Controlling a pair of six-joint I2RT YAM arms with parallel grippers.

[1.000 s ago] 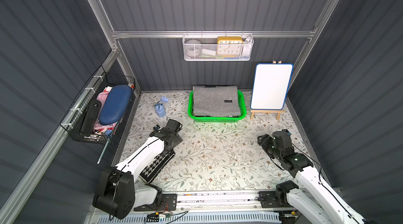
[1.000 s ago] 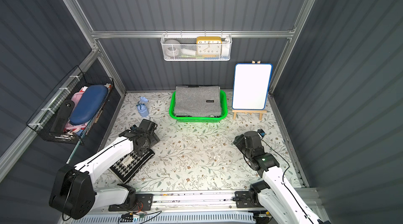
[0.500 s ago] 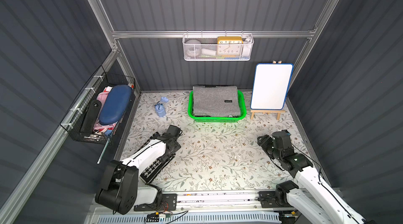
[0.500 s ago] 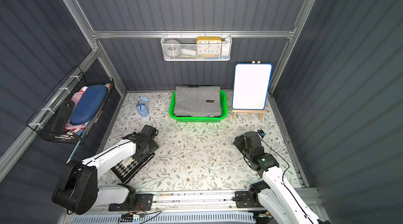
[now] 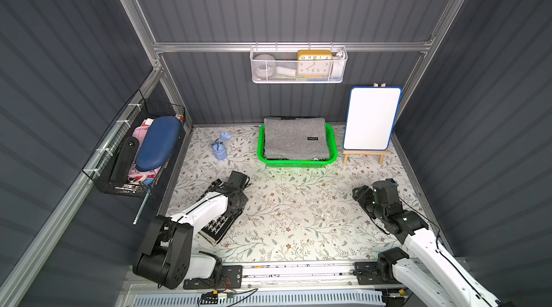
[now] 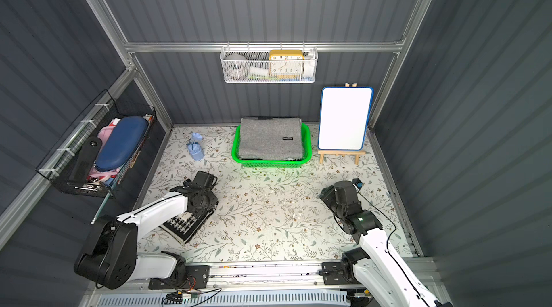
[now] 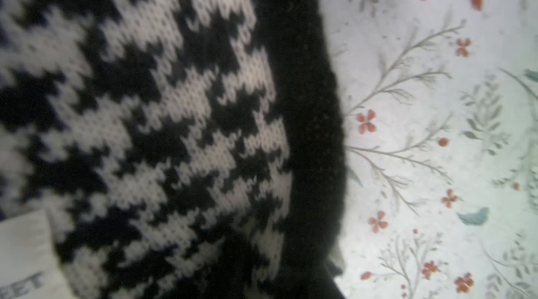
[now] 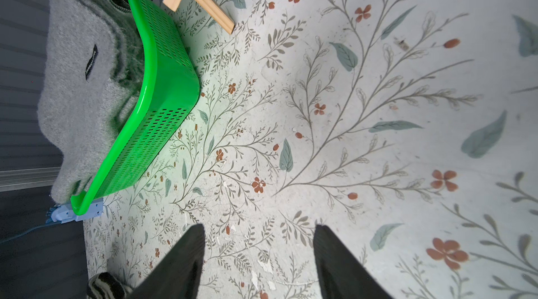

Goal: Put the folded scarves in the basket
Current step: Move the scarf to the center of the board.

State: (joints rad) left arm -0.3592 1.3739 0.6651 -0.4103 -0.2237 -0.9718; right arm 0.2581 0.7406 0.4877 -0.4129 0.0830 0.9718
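Top views: left gripper down on scarf, lower left of frame; right arm idle.
The left arm reaches low across the table, elbow folded, wrist bent down over the far end of the houndstooth scarf. The scarf lies flat, well apart from the green basket at back centre (a grey cloth fills it). The left jaws are hidden by the wrist, so I can't tell if they are clamped. The right gripper hovers lower right, fingers spread with nothing between them.
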